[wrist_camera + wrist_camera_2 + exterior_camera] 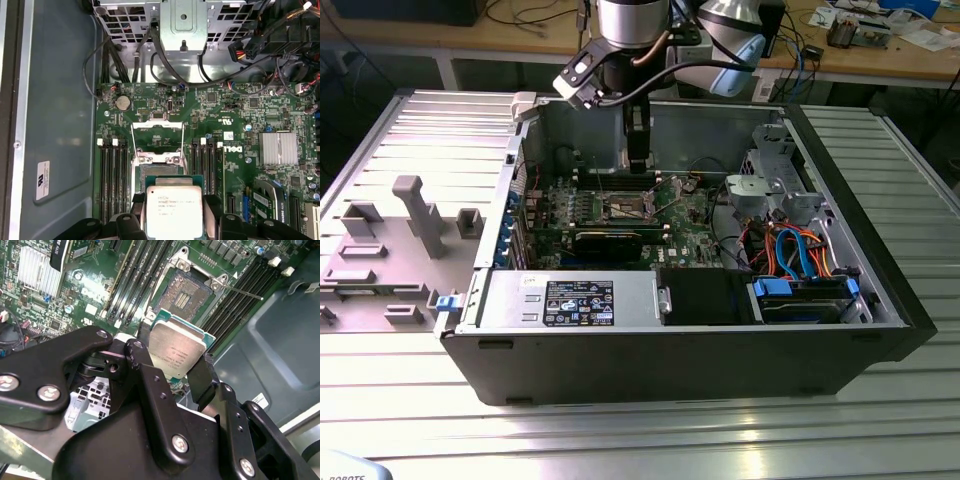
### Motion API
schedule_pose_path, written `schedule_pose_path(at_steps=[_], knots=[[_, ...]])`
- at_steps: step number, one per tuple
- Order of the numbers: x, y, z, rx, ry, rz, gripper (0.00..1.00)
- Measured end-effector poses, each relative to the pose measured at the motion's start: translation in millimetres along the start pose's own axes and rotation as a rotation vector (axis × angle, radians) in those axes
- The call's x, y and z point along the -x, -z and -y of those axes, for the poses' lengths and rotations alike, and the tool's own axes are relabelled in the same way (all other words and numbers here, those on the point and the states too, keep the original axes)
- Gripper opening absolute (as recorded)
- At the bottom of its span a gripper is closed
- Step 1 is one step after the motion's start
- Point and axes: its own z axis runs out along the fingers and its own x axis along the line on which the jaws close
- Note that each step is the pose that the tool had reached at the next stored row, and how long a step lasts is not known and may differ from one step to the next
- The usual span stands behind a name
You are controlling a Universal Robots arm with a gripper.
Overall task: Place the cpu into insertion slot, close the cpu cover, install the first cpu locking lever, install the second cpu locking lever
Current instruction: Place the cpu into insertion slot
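1. Two fingers (201,377) pinch the cpu (176,347) by opposite edges. Your gripper (175,360) hangs over the board with the chip near the slot (187,295), not yet seated.
2. Toward the exterior view's far side, memory slots (570,207) sit just beside the slot. A skewed descent could set a chip corner on their latches.
3. In the middle, the cover (157,132) stands raised and a lever (245,291) juts out; either could snag a finger. The pins lie bare, and a tilted drop may bend them.
4. Toward the right, cables (705,170) and the drive cage (770,190) crowd in. Your open room looks to be straight up.
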Motion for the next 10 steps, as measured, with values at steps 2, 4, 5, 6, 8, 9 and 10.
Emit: schedule_pose_path(at_steps=[2, 4, 5, 6, 8, 9, 10], knots=[[0.0, -0.7, 0.1, -0.0002, 0.000, 0.0002, 0.55], [0.0, -1.4, 0.1, -0.0001, 0.000, 0.0001, 0.55], [-0.2, -1.7, 0.2, 0.0001, 0.000, -0.0001, 0.55], [-0.6, -2.0, 0.2, 0.0001, 0.000, -0.0001, 0.55], [-1.4, -2.6, 0.2, 0.0000, 0.000, -0.0001, 0.55], [-1.5, -2.9, 0.2, 0.0000, 0.000, -0.0001, 0.55], [-1.5, -3.5, 0.3, 0.0000, 0.000, 0.0000, 0.55]])
